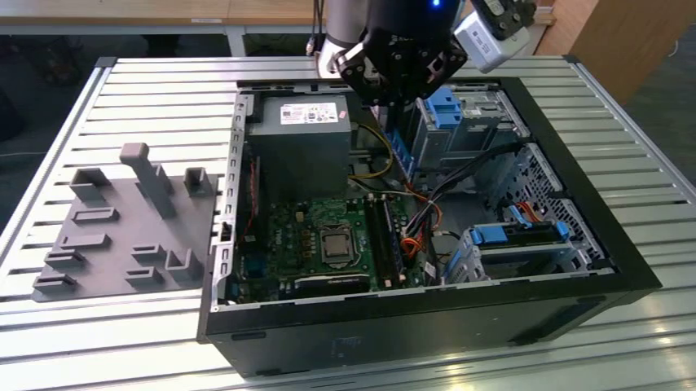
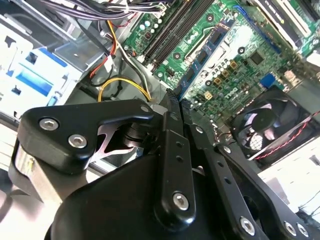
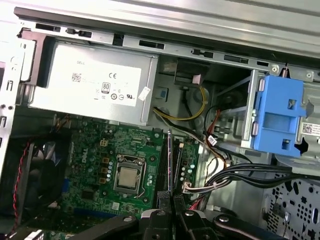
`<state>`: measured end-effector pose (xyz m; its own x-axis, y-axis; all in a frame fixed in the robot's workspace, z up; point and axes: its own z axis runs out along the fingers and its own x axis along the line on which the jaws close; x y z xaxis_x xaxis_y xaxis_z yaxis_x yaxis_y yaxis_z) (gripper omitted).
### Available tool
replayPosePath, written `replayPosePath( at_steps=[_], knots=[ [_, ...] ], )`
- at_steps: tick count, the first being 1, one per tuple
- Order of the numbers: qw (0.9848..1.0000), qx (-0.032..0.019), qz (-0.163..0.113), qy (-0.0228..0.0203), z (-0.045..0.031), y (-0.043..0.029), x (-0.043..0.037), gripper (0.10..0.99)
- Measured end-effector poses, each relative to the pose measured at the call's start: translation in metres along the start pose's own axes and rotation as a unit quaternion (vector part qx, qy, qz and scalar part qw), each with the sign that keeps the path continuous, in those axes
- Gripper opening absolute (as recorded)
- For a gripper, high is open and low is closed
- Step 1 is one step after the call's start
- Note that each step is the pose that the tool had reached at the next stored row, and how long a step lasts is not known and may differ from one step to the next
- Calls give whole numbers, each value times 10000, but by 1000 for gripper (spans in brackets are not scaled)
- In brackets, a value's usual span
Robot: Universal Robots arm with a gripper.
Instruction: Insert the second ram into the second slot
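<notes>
Grey moulded plastic fixture plate (image 1: 109, 261) with upright pegs lies at the exterior view's left, on the slatted metal table (image 1: 163, 90). Moving right, I come to the open black steel computer case (image 1: 413, 330), with its grey power supply box (image 1: 299, 155) and green motherboard (image 1: 305, 236).

Above the case hangs the black gripper (image 1: 395, 98), its jaws clamped on the second ram, a long thin dark-blue circuit-board stick (image 2: 200, 62). In the first wrist view the stick is edge-on (image 3: 170, 155). It runs roughly in line with the long black memory slots (image 1: 386, 232) and sits clear above them.

By my reading the pick-up and carry are done and the seating is not. I cannot tell whether the neighbouring slot is filled.

Further right stand the bright blue plastic drive-bay latches (image 1: 446, 106).

As for writing, the power supply carries a white label (image 3: 92, 82) with dark print and marks, and a small white sticker (image 3: 310, 129) sits beside a latch. I cannot make out the stick's own label.
</notes>
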<state>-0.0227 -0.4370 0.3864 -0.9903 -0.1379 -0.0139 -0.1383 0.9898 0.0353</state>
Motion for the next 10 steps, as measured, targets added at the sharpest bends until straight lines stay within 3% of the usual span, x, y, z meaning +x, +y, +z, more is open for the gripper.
replayPosePath(
  at_steps=[10],
  knots=[
    [9999, 1, 115, -4, 31, -2, 1, 133]
  ],
)
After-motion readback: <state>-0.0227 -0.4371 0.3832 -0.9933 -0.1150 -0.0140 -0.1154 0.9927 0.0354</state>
